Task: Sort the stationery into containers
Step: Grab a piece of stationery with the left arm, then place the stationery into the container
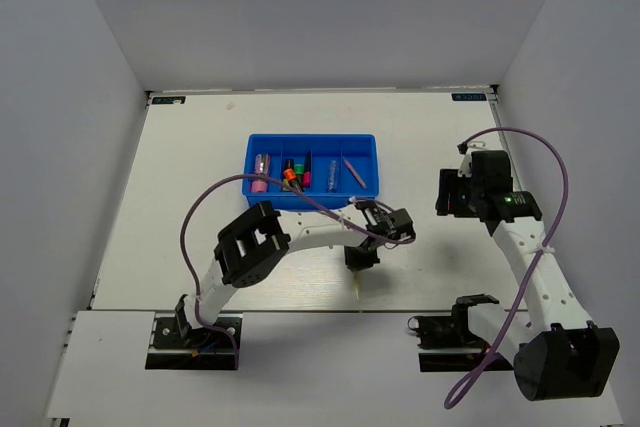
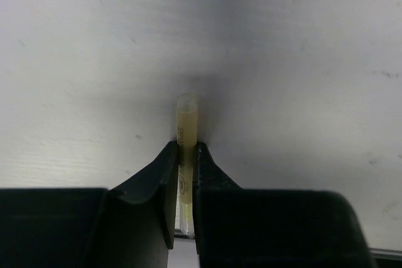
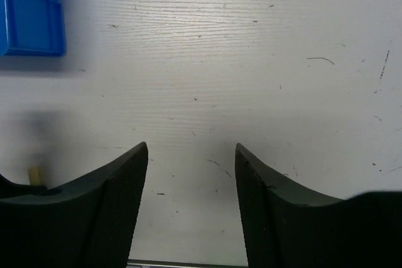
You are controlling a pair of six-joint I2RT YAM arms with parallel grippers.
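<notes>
Top view, the left jaws are hovering near the blue tray (image 1: 330,137), left wrist view they're pinching the pale stick (image 2: 187,123) narrowly with one end poking out, so it's probably risking swivelling loose, and right wrist view the right jaws are gaping empty.

The table (image 3: 264,61) is matt white, finely grained, scuffed. The tray (image 1: 312,137) looks glossy blue plastic; the pale stick (image 2: 187,123) smooth and translucent.

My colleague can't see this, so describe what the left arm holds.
Find the blue tray on the table, then look just below it in the overhead view. The left fingers pinch a pale yellow stick, the only stationery outside the tray.
</notes>
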